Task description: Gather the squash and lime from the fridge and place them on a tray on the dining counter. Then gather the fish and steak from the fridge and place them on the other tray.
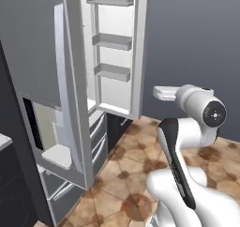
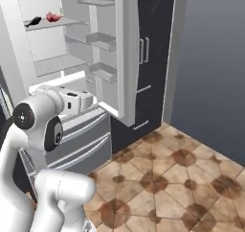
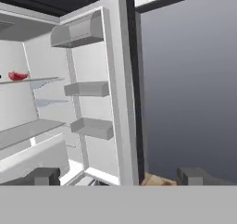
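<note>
Two items, the steak point(image 2: 53, 17) and fish point(image 2: 33, 21), sit on a fridge point(image 2: 52, 63) shelf up-left of the wide-open, empty gripper point(image 3: 118, 176).

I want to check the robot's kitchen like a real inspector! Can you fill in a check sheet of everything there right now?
Surface: brown tiled floor; white fridge shelves.
Job's things: fridge stands with its right door open; steak lies on an upper shelf, with a dark slim thing, perhaps the fish, beside it. Squash and lime: nothing seen.
Clutter: nothing seen; the door bins look bare.
Grippers: gripper open, holding nothing, facing the open fridge from outside it.
Cables: nothing seen.
Surroundings: dark cabinets right of the fridge, grey wall beyond.
</note>
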{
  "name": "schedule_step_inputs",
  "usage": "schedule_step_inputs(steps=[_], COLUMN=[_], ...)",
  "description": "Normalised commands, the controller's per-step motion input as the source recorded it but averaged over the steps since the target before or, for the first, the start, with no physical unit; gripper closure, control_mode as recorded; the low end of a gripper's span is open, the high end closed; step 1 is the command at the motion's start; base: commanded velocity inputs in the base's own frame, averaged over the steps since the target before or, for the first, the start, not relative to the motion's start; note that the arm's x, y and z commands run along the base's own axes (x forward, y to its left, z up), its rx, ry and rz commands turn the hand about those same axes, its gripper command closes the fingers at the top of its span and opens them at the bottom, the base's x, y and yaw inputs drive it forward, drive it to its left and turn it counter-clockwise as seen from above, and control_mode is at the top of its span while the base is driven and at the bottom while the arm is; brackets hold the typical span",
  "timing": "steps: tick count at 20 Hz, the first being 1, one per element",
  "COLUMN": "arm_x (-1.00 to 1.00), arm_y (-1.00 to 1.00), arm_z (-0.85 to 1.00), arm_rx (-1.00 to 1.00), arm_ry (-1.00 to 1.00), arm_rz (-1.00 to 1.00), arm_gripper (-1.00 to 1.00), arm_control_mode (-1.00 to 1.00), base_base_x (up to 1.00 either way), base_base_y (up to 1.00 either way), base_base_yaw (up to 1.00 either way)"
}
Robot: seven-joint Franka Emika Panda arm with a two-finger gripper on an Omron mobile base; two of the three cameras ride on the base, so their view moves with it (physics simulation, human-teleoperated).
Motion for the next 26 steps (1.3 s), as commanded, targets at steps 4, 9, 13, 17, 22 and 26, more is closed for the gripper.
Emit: schedule_step_inputs(steps=[4, 9, 13, 17, 22, 26], arm_x=[0.00, 0.00, 0.00, 0.00, 0.00, 0.00], arm_y=[0.00, 0.00, 0.00, 0.00, 0.00, 0.00], arm_z=[0.00, 0.00, 0.00, 0.00, 0.00, 0.00], arm_rx=[0.00, 0.00, 0.00, 0.00, 0.00, 0.00], arm_ry=[0.00, 0.00, 0.00, 0.00, 0.00, 0.00], arm_rz=[0.00, 0.00, 0.00, 0.00, 0.00, 0.00], arm_gripper=[-1.00, -1.00, -1.00, -1.00, -1.00, -1.00], arm_control_mode=[1.00, 1.00, 1.00, 1.00, 1.00, 1.00], base_base_x=[0.21, 0.09, 0.14, 0.03, 0.13, 0.26], base_base_y=[-0.38, -0.26, -0.45, -0.75, -0.69, -0.52], base_base_yaw=[0.34, 0.42, 0.44, 0.41, 0.41, 0.37])
